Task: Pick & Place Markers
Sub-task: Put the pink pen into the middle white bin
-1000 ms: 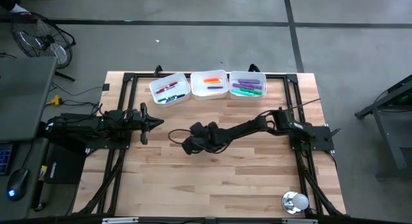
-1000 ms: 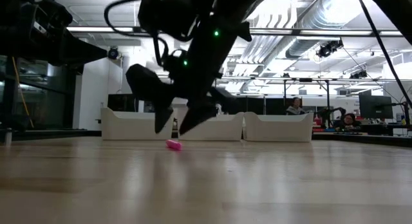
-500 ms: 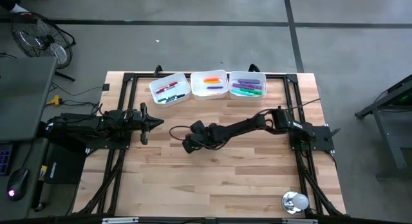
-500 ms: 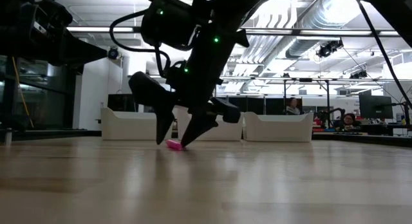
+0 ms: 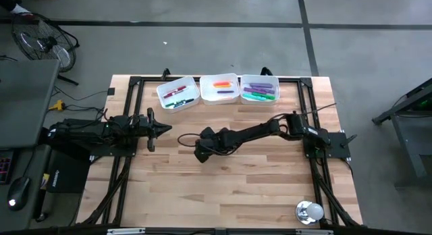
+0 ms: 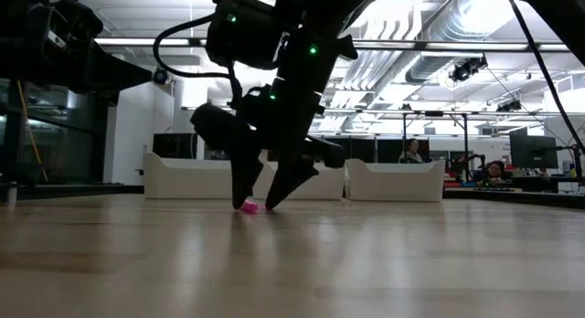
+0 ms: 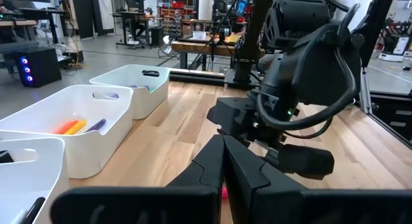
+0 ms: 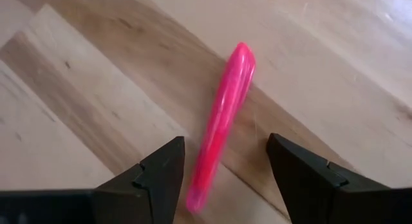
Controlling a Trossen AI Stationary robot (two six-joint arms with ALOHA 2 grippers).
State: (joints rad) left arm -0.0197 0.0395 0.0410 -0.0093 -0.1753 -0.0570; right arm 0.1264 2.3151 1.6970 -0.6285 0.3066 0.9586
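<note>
Right gripper (image 6: pixel 257 205): we see it lowered to the table near the middle, with its two fingers (image 8: pixel 161 169) spread wide, one on each side of the pink marker. In the low view the tips are down at the wood. We cannot tell if they touch the marker; in the right wrist view there is a gap on both sides.

Pink marker (image 8: pixel 222 114): it lies flat on the bare wooden table (image 5: pixel 256 188), between the fingers of the right gripper. In the low view we see only its pink end (image 6: pixel 248 206) beside the fingertips.

Left gripper (image 5: pixel 164 129): it waits at the left side of the table, well apart from the marker. Its fingers are pressed together and hold nothing.

Other markers: they lie in three white trays in a row at the far edge of the table. In the left tray (image 5: pixel 177 93) we see red and dark markers, in the middle tray (image 5: pixel 219 87) orange ones and a purple one, in the right tray (image 5: pixel 260 88) purple and green ones.

Metal object (image 5: pixel 310 211): a round shiny thing stands near the front right corner of the table; we cannot tell what it is.
</note>
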